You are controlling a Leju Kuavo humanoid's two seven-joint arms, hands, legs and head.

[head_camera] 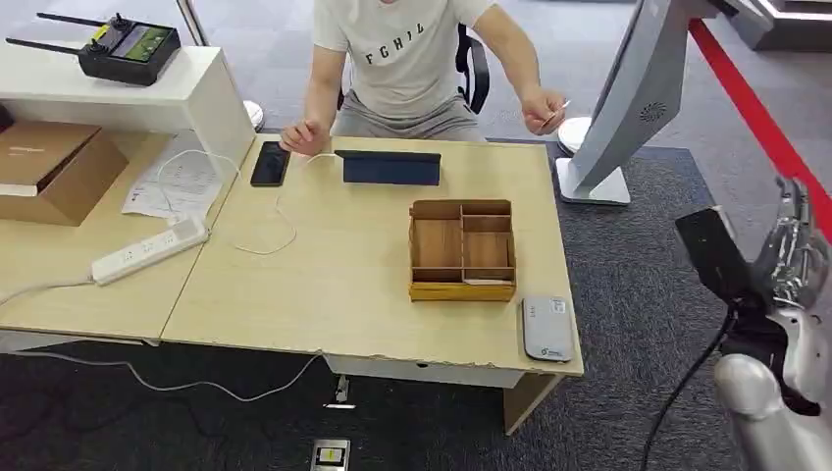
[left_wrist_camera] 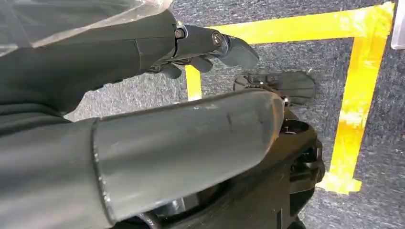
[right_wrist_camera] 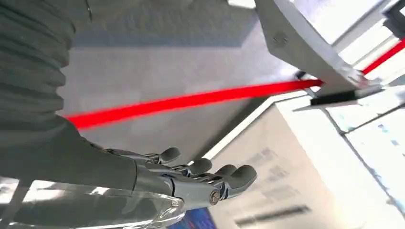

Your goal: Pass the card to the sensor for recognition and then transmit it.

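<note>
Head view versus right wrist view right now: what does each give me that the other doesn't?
Head view alone: the desk, the grey card reader at its near right corner, the wooden organizer, and a seated person holding a card out to the side. Right wrist view alone: the right hand's fingers, extended with nothing in them. Both: the right hand, the red floor stripe and the white stand.

Silver right arm [head_camera: 760, 402], black cable, grey ribbed wrist cover, silver screw-jointed fingers [right_wrist_camera: 229, 175]

Wooden desk [head_camera: 324, 285]: compartment box [head_camera: 462, 249], grey sensor [head_camera: 546, 329], phone [head_camera: 270, 163], dark tablet [head_camera: 390, 167].
</note>
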